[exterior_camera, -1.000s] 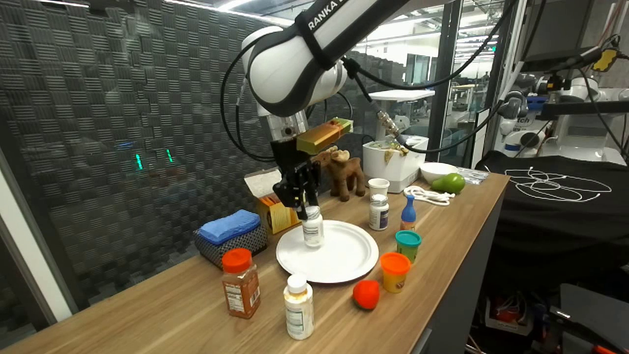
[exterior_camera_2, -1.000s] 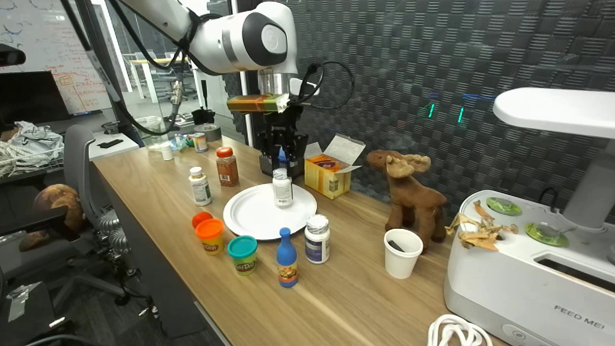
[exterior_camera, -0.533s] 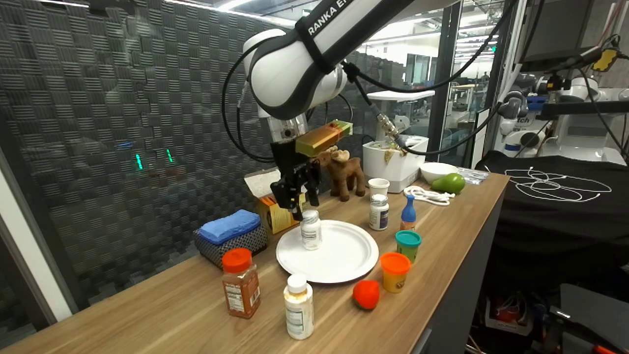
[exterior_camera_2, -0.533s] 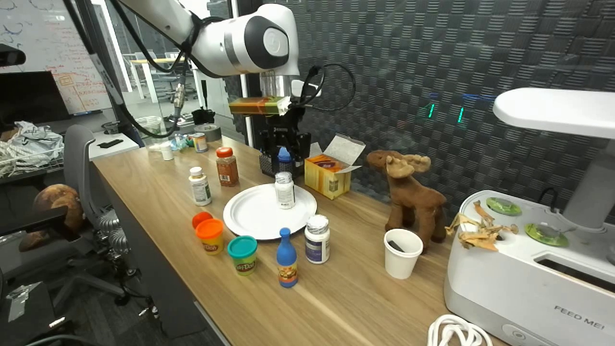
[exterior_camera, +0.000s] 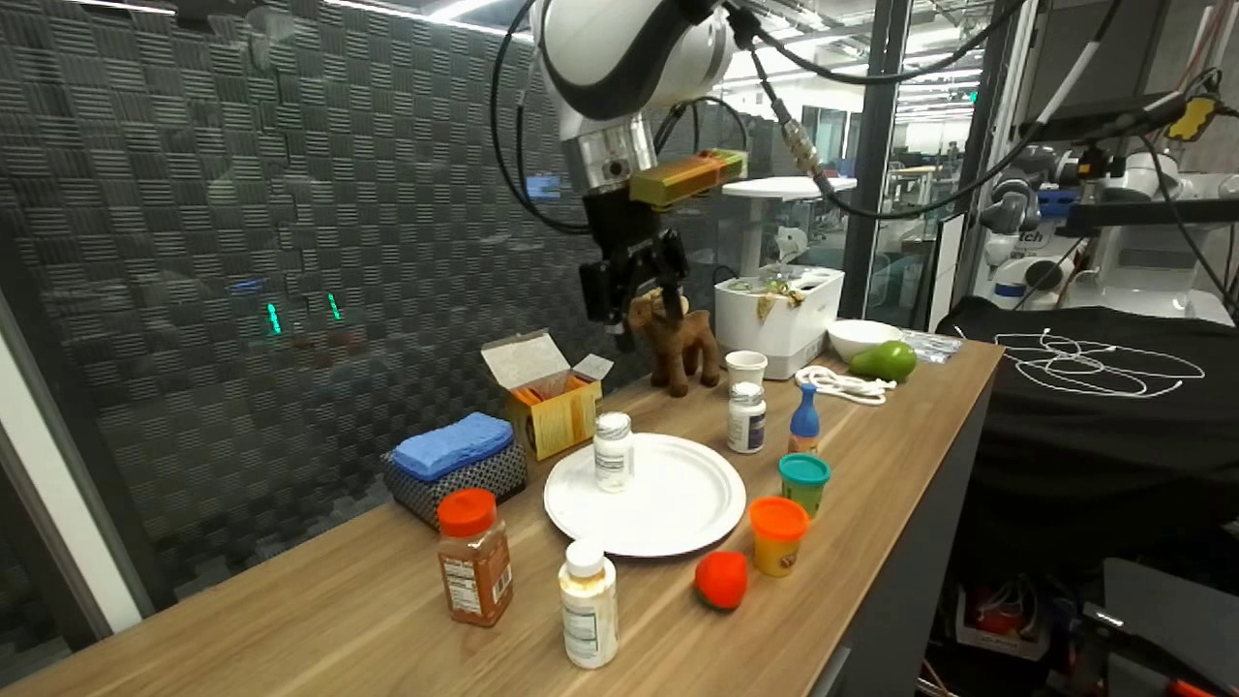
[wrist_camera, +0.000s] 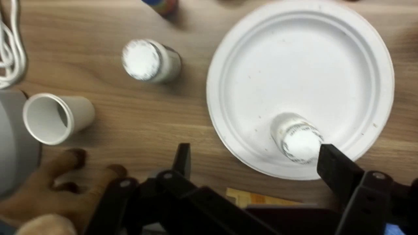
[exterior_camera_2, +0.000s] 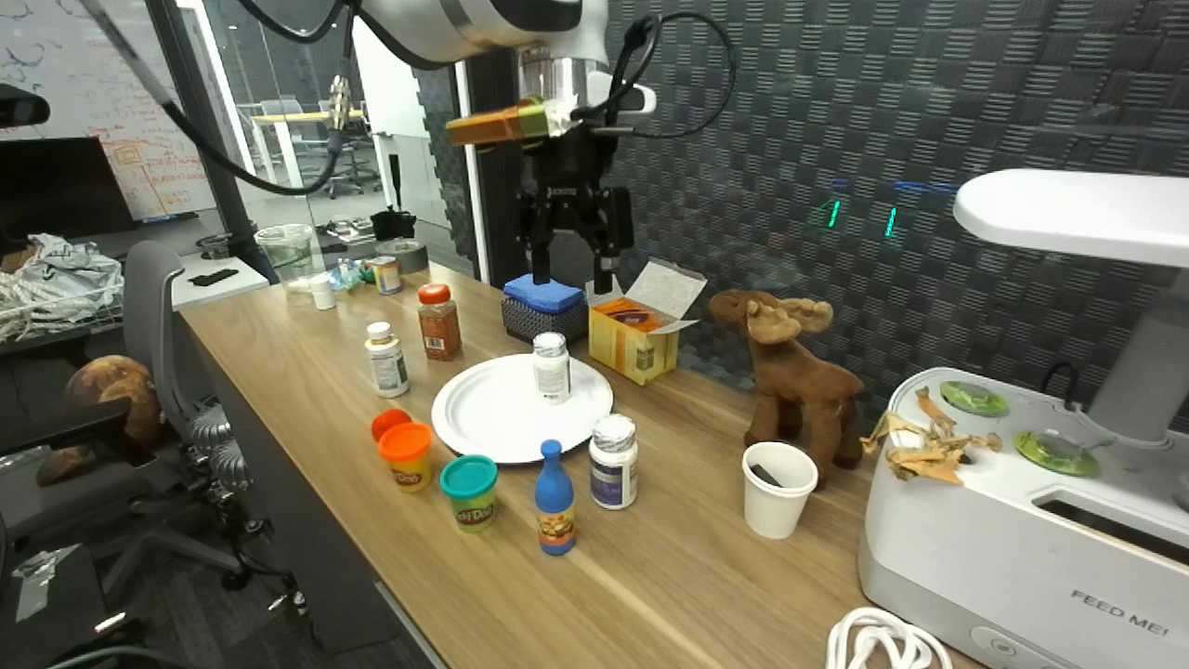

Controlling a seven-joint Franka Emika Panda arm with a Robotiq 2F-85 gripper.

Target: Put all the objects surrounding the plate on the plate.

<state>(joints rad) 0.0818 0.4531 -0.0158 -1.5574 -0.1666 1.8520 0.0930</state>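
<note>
On the white plate [exterior_camera: 668, 513] a small white pill bottle [exterior_camera_2: 552, 372] stands upright, close to the rim on the carton side. My gripper [exterior_camera_2: 572, 282] hangs well above it, jaws wide apart and holding nothing. In the wrist view one fingertip [wrist_camera: 326, 160] overlaps the edge of that bottle's cap. Around the plate stand a purple-labelled pill bottle [exterior_camera_2: 613, 465], a blue bottle [exterior_camera_2: 555, 502], a teal-lidded cup [exterior_camera: 803, 484], an orange cup [exterior_camera: 777, 537], a red ball-like thing [exterior_camera: 721, 581], another white pill bottle [exterior_camera: 589, 615] and a brown jar [exterior_camera: 476, 566] with an orange-red lid.
Behind the plate are the open yellow carton [exterior_camera_2: 633, 344] and a box with a blue cloth [exterior_camera: 453, 447]. A moose toy [exterior_camera_2: 799, 372], a paper cup [exterior_camera_2: 778, 492] and a white planter [exterior_camera_2: 1012, 530] stand farther along the table.
The jaws have opened and let go of the white pill bottle, which now stands free on the plate. My gripper has risen well above it.
</note>
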